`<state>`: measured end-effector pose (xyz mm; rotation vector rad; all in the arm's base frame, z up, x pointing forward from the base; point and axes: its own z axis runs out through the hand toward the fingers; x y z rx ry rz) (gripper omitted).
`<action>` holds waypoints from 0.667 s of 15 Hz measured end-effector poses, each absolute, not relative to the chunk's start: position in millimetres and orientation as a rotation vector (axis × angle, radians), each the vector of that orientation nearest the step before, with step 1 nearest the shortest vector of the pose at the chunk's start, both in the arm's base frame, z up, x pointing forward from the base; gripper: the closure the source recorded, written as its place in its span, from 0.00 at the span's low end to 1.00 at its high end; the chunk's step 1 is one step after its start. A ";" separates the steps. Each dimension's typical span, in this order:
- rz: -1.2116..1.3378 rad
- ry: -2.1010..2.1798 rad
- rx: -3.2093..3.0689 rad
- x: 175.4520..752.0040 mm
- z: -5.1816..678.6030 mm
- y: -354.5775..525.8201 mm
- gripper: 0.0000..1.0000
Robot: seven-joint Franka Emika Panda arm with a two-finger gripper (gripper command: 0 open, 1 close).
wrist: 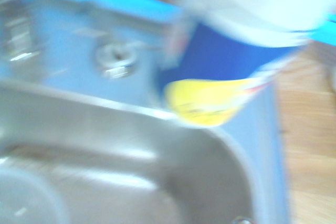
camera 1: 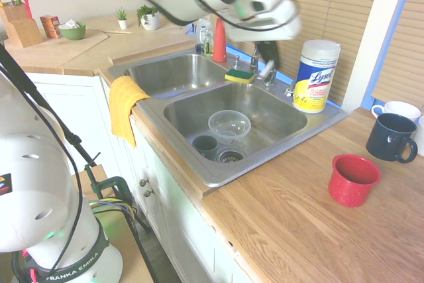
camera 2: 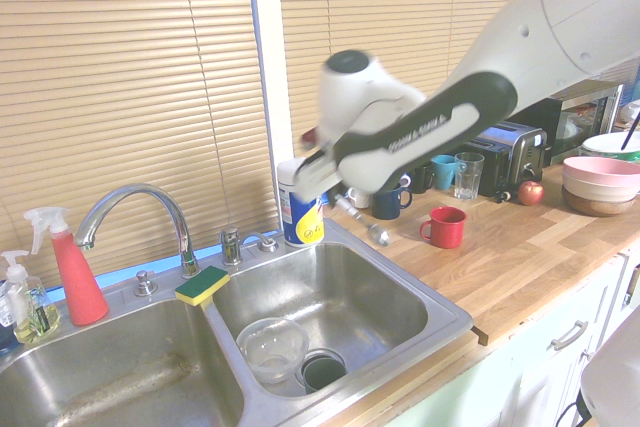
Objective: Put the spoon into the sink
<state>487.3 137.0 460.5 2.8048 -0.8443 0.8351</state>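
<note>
A: What's hard to make out?

B: The wrist view is smeared; the sink, the counter and the wipes canister (wrist: 220, 77) still show. The gripper (camera 2: 322, 179) is motion-blurred.

A: The spoon (camera 2: 362, 219)?

B: It hangs slanting below the gripper, bowl lowest, over the sink's back right corner, beside the canister.

A: And the claw?

B: Pressed together, pinching the spoon's handle end.

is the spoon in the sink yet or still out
Out. The spoon hangs below the gripper, above the sink's back rim beside the wipes canister.
</note>
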 end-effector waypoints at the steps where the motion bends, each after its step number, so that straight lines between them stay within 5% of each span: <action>1: 0.823 -0.770 2.813 484.8 443.6 161.1 1.00; 10: 0.415 -0.622 2.800 550.1 254.1 219.7 1.00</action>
